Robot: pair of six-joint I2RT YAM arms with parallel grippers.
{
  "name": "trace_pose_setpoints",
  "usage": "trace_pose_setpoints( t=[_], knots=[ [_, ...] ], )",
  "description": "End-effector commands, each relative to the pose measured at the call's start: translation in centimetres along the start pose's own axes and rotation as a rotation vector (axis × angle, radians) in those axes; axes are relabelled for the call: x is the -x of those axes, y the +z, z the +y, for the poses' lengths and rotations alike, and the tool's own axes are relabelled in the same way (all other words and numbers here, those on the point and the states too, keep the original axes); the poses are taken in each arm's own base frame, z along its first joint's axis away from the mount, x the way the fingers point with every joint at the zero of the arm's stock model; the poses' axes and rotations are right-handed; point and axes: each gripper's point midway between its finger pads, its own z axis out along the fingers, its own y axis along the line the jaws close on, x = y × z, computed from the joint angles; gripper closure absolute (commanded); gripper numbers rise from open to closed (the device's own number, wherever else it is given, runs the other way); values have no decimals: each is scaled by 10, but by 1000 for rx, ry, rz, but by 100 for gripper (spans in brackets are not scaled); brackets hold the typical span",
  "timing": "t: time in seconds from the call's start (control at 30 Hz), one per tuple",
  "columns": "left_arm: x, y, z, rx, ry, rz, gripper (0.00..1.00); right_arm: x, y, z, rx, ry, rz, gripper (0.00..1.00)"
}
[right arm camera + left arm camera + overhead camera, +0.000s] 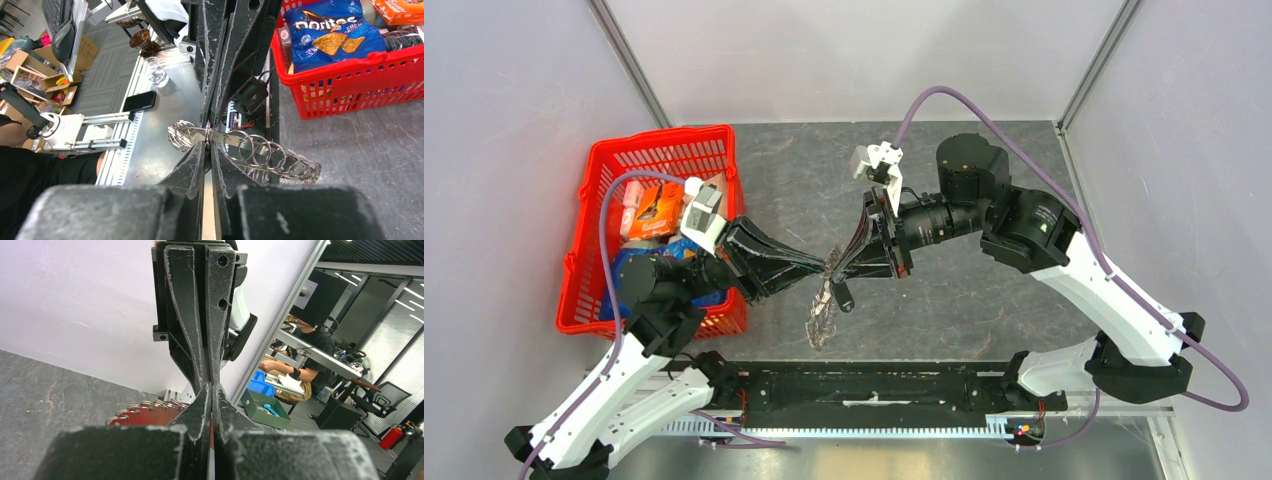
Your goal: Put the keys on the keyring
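Observation:
The keyring (822, 318), a metal cluster of many small silvery rings and keys, hangs above the table between both grippers. My left gripper (826, 267) and my right gripper (844, 266) meet tip to tip over it, both shut. In the right wrist view my right gripper (208, 142) pinches the keyring (265, 156) at its metal strip. In the left wrist view my left gripper (214, 389) is shut on a thin edge of the keyring (145, 412). A small black key head (844, 298) dangles just below the fingertips.
A red basket (584, 262) with snack packs stands at the left, beside the left arm; it shows in the right wrist view (350, 97) with a blue chips bag (327, 32). A black rail (874, 388) runs along the near table edge.

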Motion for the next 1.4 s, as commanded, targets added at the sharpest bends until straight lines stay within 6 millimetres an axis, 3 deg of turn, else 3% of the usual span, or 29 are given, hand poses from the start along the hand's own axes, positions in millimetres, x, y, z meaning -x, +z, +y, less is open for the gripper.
trace_pose_setpoints(
  t=[0.0,0.03,0.3,0.83,1.37],
  knots=[
    [13,0,-9,-18,61,-47,98,20,-3,12,27,-52,-47,95],
    [13,0,-9,-19,61,-46,98,21,-4,12,22,-52,-45,100],
    [8,0,-10,-36,57,-21,98,31,-15,18,-8,-75,-39,100],
    [1,-2,-21,-93,70,29,98,34,-15,37,88,-19,23,100],
    [-4,-6,-32,-146,96,60,98,33,-11,35,87,55,74,100]
  ],
)
